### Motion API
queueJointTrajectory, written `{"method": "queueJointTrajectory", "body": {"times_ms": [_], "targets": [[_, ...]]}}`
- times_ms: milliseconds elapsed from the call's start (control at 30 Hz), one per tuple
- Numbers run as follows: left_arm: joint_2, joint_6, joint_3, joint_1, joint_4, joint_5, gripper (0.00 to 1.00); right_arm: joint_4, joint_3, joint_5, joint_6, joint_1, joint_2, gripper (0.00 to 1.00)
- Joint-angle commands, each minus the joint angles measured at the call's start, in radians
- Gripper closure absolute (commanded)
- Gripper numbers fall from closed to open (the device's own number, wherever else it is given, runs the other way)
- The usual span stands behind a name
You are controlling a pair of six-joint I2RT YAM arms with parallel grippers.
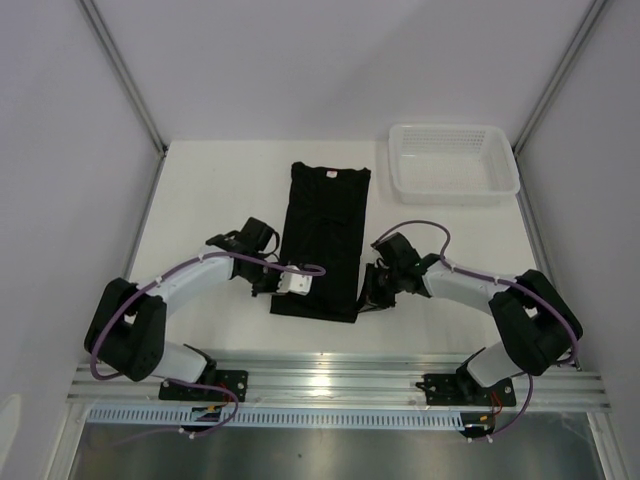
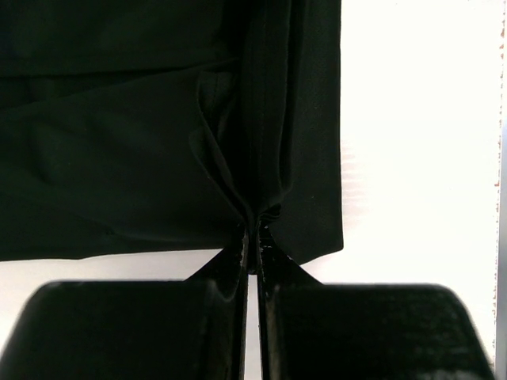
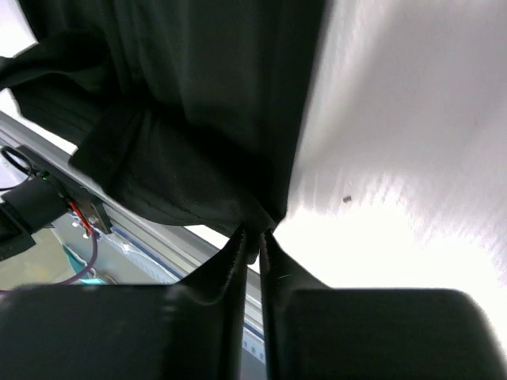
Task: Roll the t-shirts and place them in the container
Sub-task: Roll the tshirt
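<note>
- The shirt [image 1: 322,235] lies flat in the middle of the table [image 1: 200,200], folded into a narrow strip.
- Its long axis runs from the near edge toward the far edge. The collar end faces the far edge and the hem end faces the arms.
- The left gripper [image 1: 290,285] sits at the left side of the hem end. In its wrist view the jaws are pressed together on a pinch of black cloth, and pleats fan out from the tips [image 2: 252,237].
- The right gripper [image 1: 372,298] sits at the right side of the hem end, level with the left one. Its jaws stand almost together and cloth bunches at the tips [image 3: 255,231], so I judge it is also holding the shirt.
- Each arm is nearest its own hem corner and neither reaches across. The rest of the strip stretches away from both grippers toward the far edge.
- The roll therefore probably has to travel along that axis, hem first toward the collar, with both grippers advancing evenly so the roll does not skew.
- The basket [image 1: 452,196] stands at the far right corner, only a small gap from the shirt's collar end.
</note>
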Motion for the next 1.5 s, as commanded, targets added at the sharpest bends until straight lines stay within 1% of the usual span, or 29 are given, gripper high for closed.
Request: {"method": "queueJointTrajectory", "body": {"times_ms": [0, 67, 133, 167, 200, 267, 367, 400, 500, 533, 567, 633, 667, 733, 767, 833, 967, 1067, 1200, 1267, 1467], "targets": [[0.012, 0.009, 0.036, 0.026, 0.013, 0.054, 0.99, -0.011, 0.060, -0.037, -0.034, -0.012, 0.026, 0.86], [0.012, 0.009, 0.031, 0.028, 0.017, 0.056, 0.98, -0.009, 0.074, -0.043, -0.041, -0.015, 0.037, 0.73], [0.012, 0.005, 0.028, 0.028, 0.023, 0.068, 0.93, -0.020, 0.089, -0.040, -0.050, -0.020, 0.037, 0.68], [0.012, -0.003, 0.025, 0.028, 0.040, 0.068, 0.91, -0.026, 0.107, -0.029, -0.058, -0.023, 0.034, 0.63], [0.014, -0.024, 0.025, 0.028, 0.049, 0.068, 0.89, -0.040, 0.118, -0.025, -0.079, -0.026, 0.025, 0.60], [0.018, -0.033, 0.021, 0.031, 0.071, 0.061, 0.88, -0.061, 0.143, 0.004, -0.104, -0.031, 0.014, 0.54], [0.018, -0.041, 0.010, 0.037, 0.080, 0.051, 0.85, -0.114, 0.187, 0.043, -0.161, -0.034, -0.017, 0.51], [0.020, -0.055, 0.010, 0.039, 0.085, 0.051, 0.81, -0.126, 0.195, 0.064, -0.173, -0.034, -0.024, 0.51], [0.020, -0.096, 0.008, 0.045, 0.102, 0.045, 0.70, -0.100, 0.175, 0.075, -0.221, -0.024, -0.070, 0.53], [0.020, -0.107, 0.010, 0.046, 0.108, 0.034, 0.70, -0.089, 0.148, 0.072, -0.231, -0.015, -0.084, 0.53], [0.023, -0.121, 0.008, 0.048, 0.115, 0.031, 0.69, -0.077, 0.138, 0.064, -0.237, -0.009, -0.087, 0.57], [0.021, -0.136, 0.007, 0.049, 0.115, 0.024, 0.69, -0.040, 0.117, 0.040, -0.256, 0.024, -0.097, 0.66], [0.021, -0.135, 0.007, 0.049, 0.111, 0.021, 0.69, -0.022, 0.111, 0.028, -0.277, 0.038, -0.106, 0.76], [0.018, -0.139, -0.001, 0.049, 0.106, 0.021, 0.69, 0.043, 0.091, -0.030, -0.294, 0.081, -0.109, 0.86], [0.018, -0.147, -0.004, 0.051, 0.106, 0.019, 0.69, 0.085, 0.086, -0.055, -0.294, 0.092, -0.103, 0.88], [0.015, -0.165, -0.008, 0.051, 0.126, 0.013, 0.67, 0.103, 0.085, -0.093, -0.293, 0.112, -0.080, 0.94], [0.012, -0.225, -0.007, 0.057, 0.154, -0.010, 0.65, 0.130, 0.083, -0.069, -0.299, 0.143, -0.021, 0.95], [0.011, -0.256, -0.004, 0.063, 0.154, -0.010, 0.54, 0.153, 0.081, -0.003, -0.265, 0.143, 0.017, 0.94], [0.006, -0.270, -0.008, 0.071, 0.152, -0.015, 0.46, 0.165, 0.109, 0.050, -0.258, 0.135, 0.075, 0.93], [0.006, -0.283, -0.008, 0.075, 0.158, -0.025, 0.44, 0.173, 0.121, 0.058, -0.250, 0.124, 0.109, 0.92], [0.001, -0.288, 0.011, 0.077, 0.148, -0.013, 0.43, 0.136, 0.180, 0.130, -0.247, 0.094, 0.150, 0.88]]}}
